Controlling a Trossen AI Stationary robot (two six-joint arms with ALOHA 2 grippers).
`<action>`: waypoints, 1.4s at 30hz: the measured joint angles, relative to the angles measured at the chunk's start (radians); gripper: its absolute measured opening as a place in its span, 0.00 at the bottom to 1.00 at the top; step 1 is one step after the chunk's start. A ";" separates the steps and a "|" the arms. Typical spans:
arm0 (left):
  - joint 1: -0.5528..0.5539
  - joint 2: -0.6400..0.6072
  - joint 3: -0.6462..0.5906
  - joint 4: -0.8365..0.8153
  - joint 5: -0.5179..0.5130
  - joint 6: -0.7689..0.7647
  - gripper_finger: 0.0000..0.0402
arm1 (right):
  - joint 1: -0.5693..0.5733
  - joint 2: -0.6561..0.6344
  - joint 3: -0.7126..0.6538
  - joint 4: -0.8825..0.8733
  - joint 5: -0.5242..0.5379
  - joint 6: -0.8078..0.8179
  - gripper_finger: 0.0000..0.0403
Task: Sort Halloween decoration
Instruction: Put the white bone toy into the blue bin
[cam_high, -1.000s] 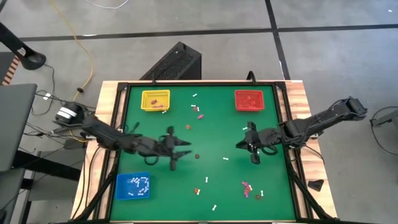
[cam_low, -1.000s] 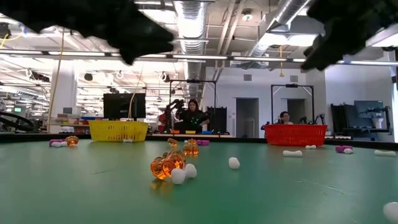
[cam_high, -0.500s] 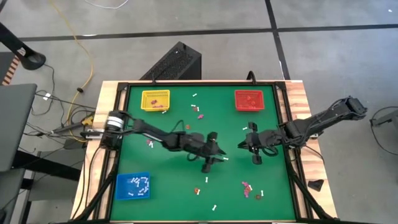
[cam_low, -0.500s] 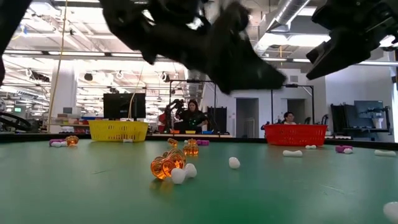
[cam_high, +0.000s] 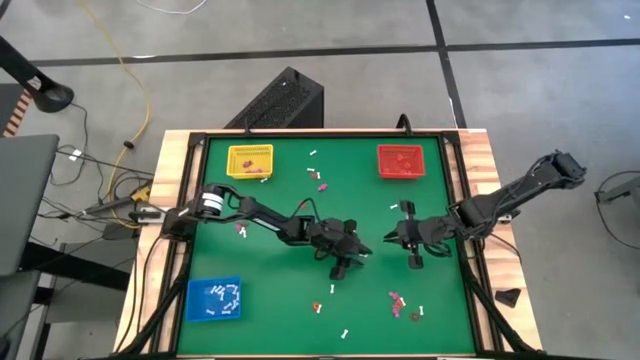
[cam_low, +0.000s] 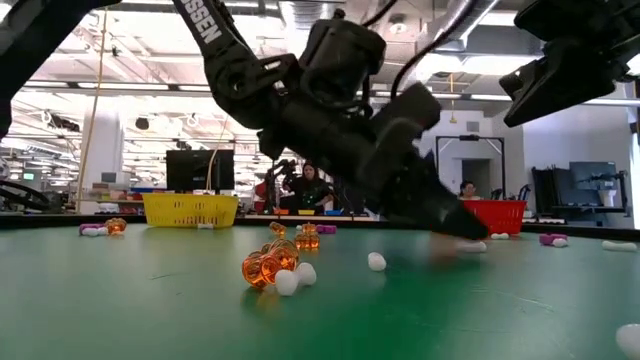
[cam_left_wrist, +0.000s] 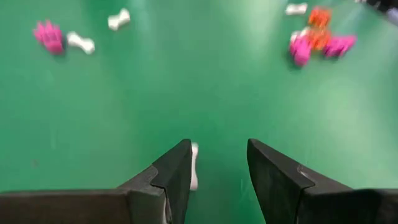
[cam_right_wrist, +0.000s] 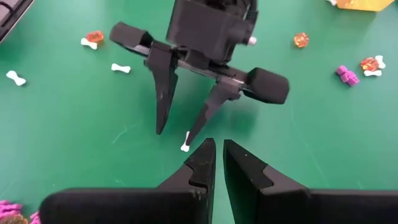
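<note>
**My left gripper stands open over one white bone, my right one waits nearly closed**

The green table (cam_high: 300, 180) carries three trays: the yellow tray (cam_high: 250, 161) and the red tray (cam_high: 401, 161) at the far side, the blue tray (cam_high: 214, 299) at the near left corner. From above I can only guess at what lies inside them; the blue one shows white sticks, the rest is too small to tell.

My left arm reaches across to the middle of the table. My left gripper (cam_high: 347, 262) is low over the mat, and its fingers (cam_left_wrist: 176, 171) stand apart. One small white bone (cam_left_wrist: 194, 174) lies on the mat just at the inner side of one finger; part of it is hidden behind that finger, and I cannot tell if the finger touches it. It is not clamped.

My right gripper (cam_high: 411, 247) hovers just beside, on the right, with its fingers (cam_right_wrist: 200, 163) almost together and nothing between them.

The other Halloween decoration is scattered on the mat: a pink and orange cluster (cam_left_wrist: 318, 41), a pink piece (cam_left_wrist: 48, 34) beside two white bones, and orange pieces (cam_low: 268, 266) near the low camera. In the low view my left gripper covers much of the table behind it.
</note>
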 joint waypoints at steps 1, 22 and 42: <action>0.000 0.000 -0.001 -0.003 -0.003 0.002 0.36 | -0.002 0.000 0.000 0.002 0.001 0.000 0.16; -0.006 -0.003 0.001 -0.133 -0.122 0.049 0.24 | -0.067 0.000 0.000 0.112 0.001 -0.008 0.16; -0.055 -0.229 -0.001 -0.299 -0.140 0.100 0.00 | -0.067 0.000 0.000 0.123 -0.006 -0.007 0.16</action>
